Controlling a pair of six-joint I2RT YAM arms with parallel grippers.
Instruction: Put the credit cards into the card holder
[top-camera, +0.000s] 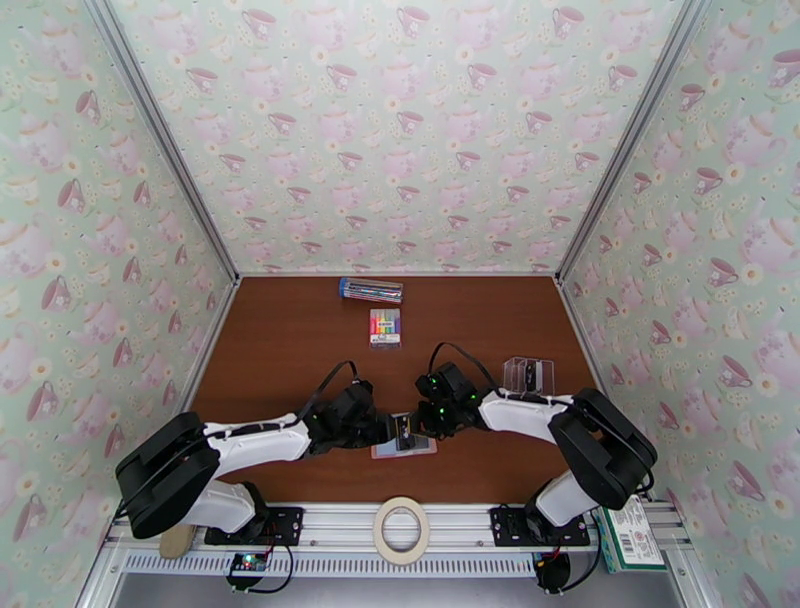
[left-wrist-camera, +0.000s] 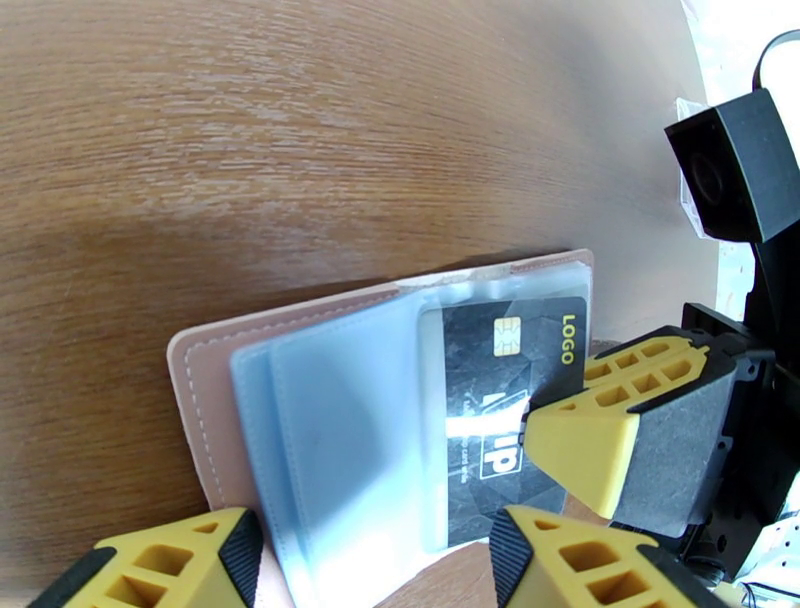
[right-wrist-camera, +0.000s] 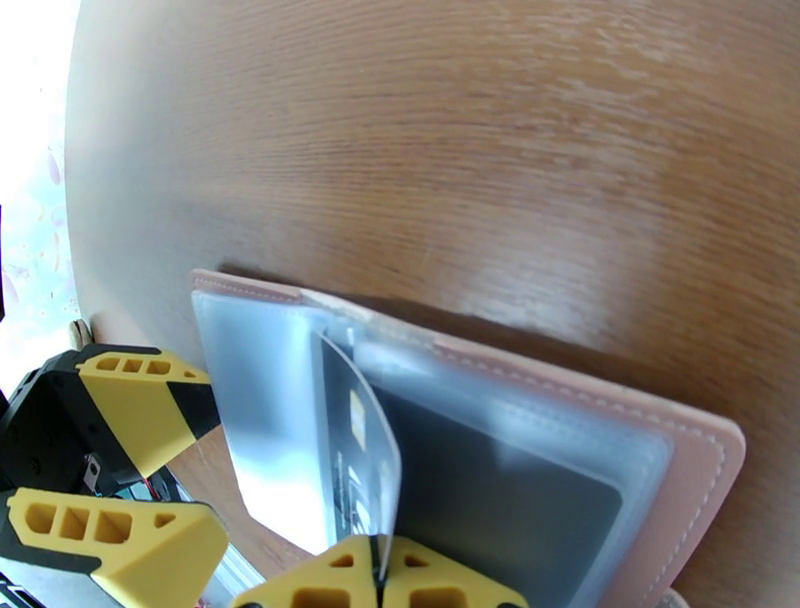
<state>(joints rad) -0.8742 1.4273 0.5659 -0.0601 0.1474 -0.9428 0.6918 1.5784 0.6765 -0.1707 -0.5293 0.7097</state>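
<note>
The pink card holder (top-camera: 420, 449) lies open on the table near the front, its grey-blue pockets (left-wrist-camera: 330, 430) facing up. My right gripper (right-wrist-camera: 380, 578) is shut on the near edge of a dark credit card (right-wrist-camera: 352, 455) with a chip and "LOGO" print (left-wrist-camera: 500, 385). The card stands tilted with its far end inside a clear pocket. My left gripper (left-wrist-camera: 370, 570) is open, one finger (left-wrist-camera: 170, 560) on each side of the holder's near pocket edge. A dark shape (right-wrist-camera: 500, 490) shows through another pocket.
A pack of rainbow markers (top-camera: 385, 326) and a clear pen box (top-camera: 371, 290) lie at the back of the table. A clear stand (top-camera: 527, 375) sits to the right. A tape roll (top-camera: 401, 530) and a green box (top-camera: 630, 540) rest on the front rail.
</note>
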